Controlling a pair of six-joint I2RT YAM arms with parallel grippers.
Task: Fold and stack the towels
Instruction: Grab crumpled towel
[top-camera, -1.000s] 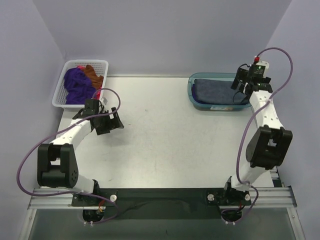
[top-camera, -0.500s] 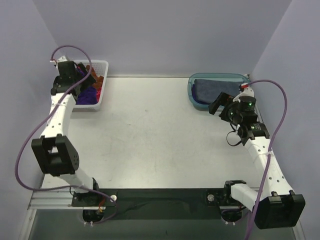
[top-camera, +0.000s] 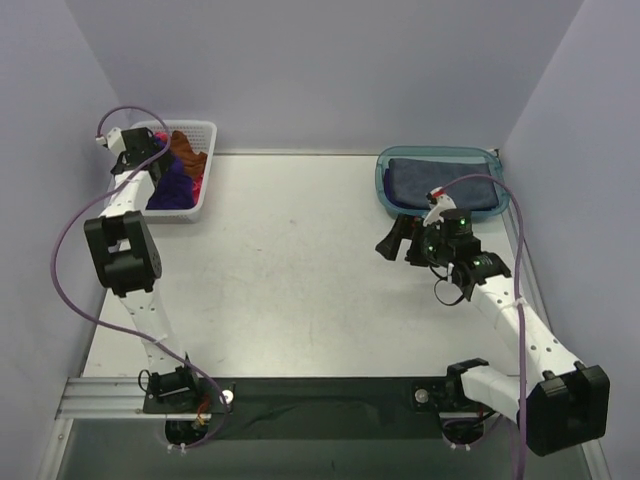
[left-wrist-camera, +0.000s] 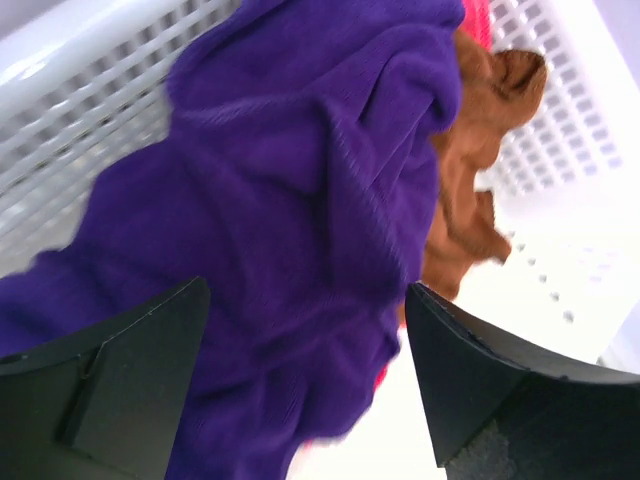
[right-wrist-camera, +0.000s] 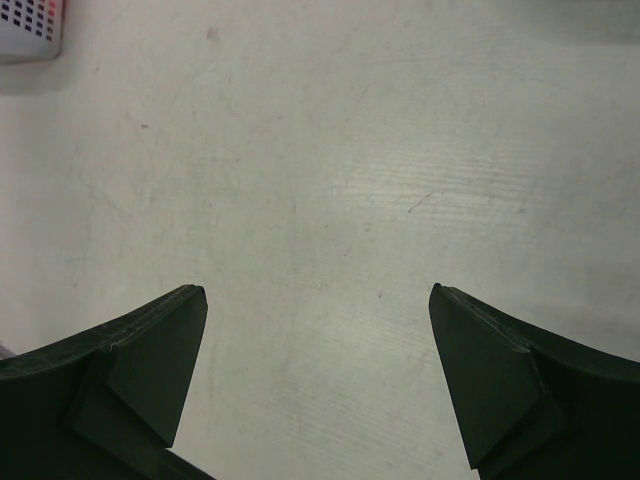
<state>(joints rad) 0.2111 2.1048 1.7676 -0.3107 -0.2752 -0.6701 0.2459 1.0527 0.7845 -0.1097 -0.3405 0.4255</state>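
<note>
Left fingers (left-wrist-camera: 130, 380) spread over a crumpled purple cloth towel (left-wrist-camera: 290, 180). Right fingers (right-wrist-camera: 130, 360) spread above the pale tabletop (right-wrist-camera: 320, 200).

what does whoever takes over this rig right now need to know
Left pincer: open, over the purple towel in the white basket, nothing gripped.
Right pincer: open, empty, above the table.
Rust-brown towel and pink towel lie crumpled in the same basket.
Done: blue-grey towel lies folded in the teal tub.
Left: fold and stack the three basket towels.
</note>
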